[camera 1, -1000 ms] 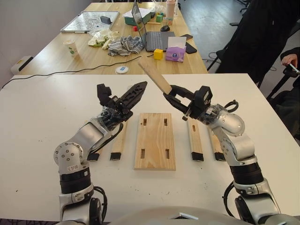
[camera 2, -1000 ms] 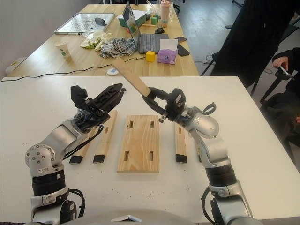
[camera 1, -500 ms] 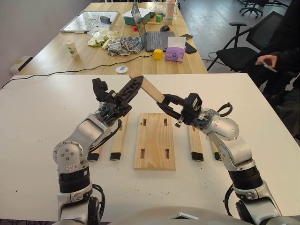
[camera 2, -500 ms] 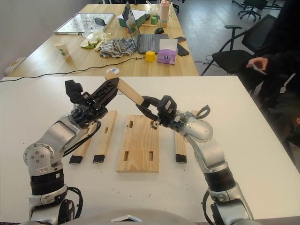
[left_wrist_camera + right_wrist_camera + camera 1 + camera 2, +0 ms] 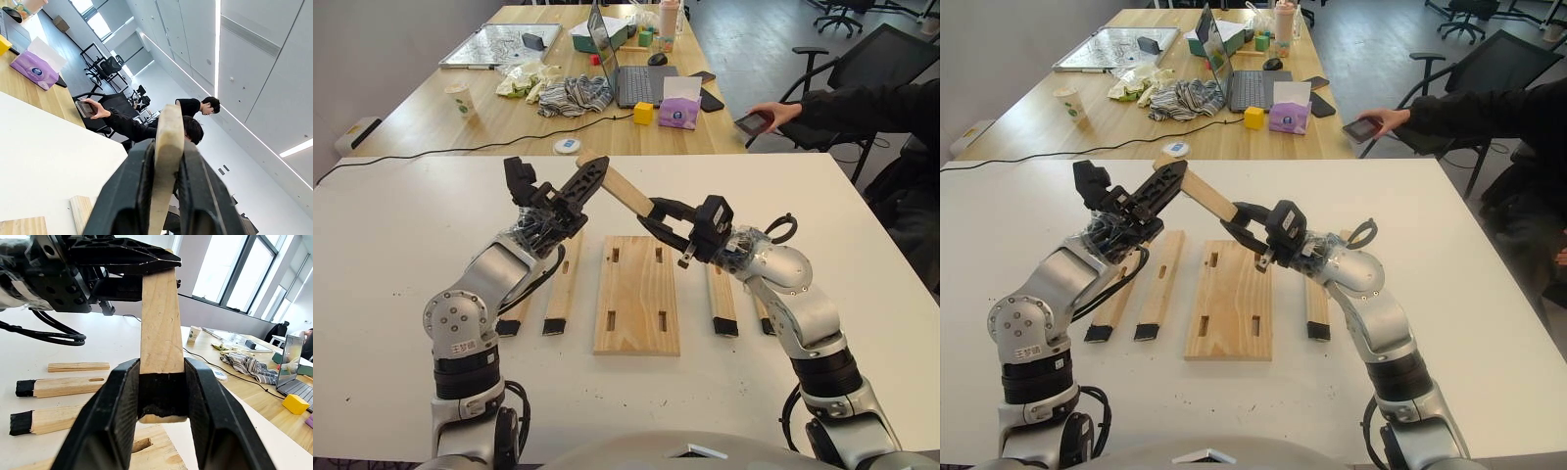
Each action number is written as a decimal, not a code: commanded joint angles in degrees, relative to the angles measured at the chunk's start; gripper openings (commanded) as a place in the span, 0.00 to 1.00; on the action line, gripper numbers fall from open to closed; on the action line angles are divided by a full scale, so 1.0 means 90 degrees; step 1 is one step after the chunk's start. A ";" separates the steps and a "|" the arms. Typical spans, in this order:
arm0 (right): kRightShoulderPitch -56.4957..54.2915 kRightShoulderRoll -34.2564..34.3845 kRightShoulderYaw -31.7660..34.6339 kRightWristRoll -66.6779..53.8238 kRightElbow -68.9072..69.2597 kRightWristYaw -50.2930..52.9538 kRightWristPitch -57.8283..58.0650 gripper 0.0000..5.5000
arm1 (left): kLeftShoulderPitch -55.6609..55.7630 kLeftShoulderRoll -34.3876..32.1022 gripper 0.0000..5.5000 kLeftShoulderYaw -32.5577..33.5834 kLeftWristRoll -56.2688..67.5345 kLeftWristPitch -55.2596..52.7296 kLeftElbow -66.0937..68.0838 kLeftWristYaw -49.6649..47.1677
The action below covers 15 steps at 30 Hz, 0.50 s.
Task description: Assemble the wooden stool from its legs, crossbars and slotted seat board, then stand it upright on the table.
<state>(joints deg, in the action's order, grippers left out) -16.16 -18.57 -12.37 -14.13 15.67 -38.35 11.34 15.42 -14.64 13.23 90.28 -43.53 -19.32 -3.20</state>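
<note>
Looks barely started: left gripper [image 5: 593, 174] and right gripper [image 5: 656, 211] are both clamping one pale, black-tipped wooden leg [image 5: 622, 189] midair toward 12 o'clock over the flat slotted seat board [image 5: 636, 299], slots empty, other legs [image 5: 561, 292] lying loose.

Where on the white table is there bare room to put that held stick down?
Bare patches on the table: the wide left side beyond the left legs, the right side past the right legs, and the near strip in front of the board. The middle is crowded: board flanked by legs.
</note>
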 commanded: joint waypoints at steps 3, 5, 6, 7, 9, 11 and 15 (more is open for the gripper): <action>0.0024 0.0111 0.0052 -0.0106 0.0074 0.0146 0.0248 0.31 | 0.0101 -0.0075 0.09 -0.0085 -0.0173 0.0065 -0.0048 -0.0004; 0.0026 0.0108 0.0066 -0.0119 0.0048 0.0185 0.0268 0.35 | 0.0107 -0.0123 0.07 -0.0117 -0.0362 0.0067 -0.0047 0.0023; 0.0030 0.0093 0.0071 -0.0108 0.0030 0.0197 0.0262 0.40 | 0.0107 -0.0151 0.07 -0.0137 -0.0492 0.0073 -0.0054 0.0050; 0.0031 0.0039 0.0061 -0.0066 -0.0012 0.0169 0.0248 0.42 | 0.0091 -0.0186 0.07 -0.0156 -0.0739 0.0127 -0.0061 0.0088; 0.0070 -0.0190 0.0018 0.0049 -0.0118 -0.0001 0.0203 0.46 | 0.0047 -0.0300 0.07 -0.0230 -0.1395 0.0252 0.0027 0.0241; 0.0065 -0.0409 0.0142 0.0027 -0.0273 -0.0207 0.0166 0.46 | -0.0014 -0.0347 0.07 -0.0238 -0.1871 0.0365 0.0219 0.0369; 0.0023 -0.0820 0.0851 -0.0140 -0.0942 -0.0516 -0.0129 0.46 | -0.0318 -0.0809 0.07 -0.0132 -0.3081 0.0655 0.0474 0.0785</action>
<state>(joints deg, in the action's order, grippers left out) -15.93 -23.58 -8.43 -15.45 10.95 -42.33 12.05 15.02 -18.15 11.25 68.45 -39.07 -15.93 1.98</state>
